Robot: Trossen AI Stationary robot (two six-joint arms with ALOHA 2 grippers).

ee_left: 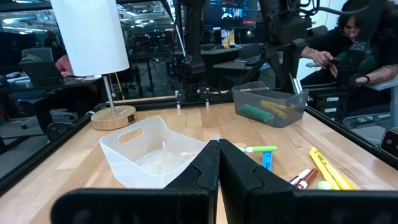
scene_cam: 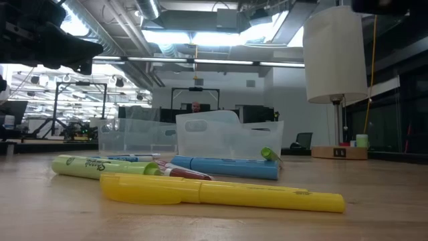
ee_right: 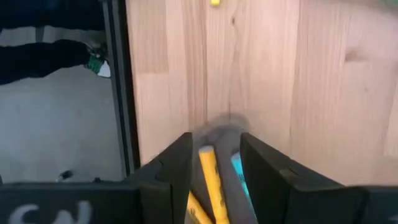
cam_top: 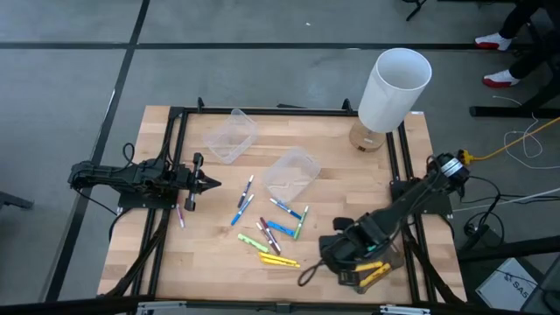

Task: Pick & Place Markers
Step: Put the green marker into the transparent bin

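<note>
Right gripper hangs low just right of the marker scatter, its jaws part open and empty above a dark bin holding a yellow marker with a light blue one alongside. Left gripper waits pinched shut, well left of that scatter. The rest lie loose on the worktop below the tubs. Light, stiff, slick barrels, I'd say: grip mid-shaft.

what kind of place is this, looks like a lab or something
Probably a robotics lab or open workshop. Two robot arms are mounted on a black frame around a wooden table, the low view shows exposed ceiling ducts, and desks with monitors fill the room behind.
</note>
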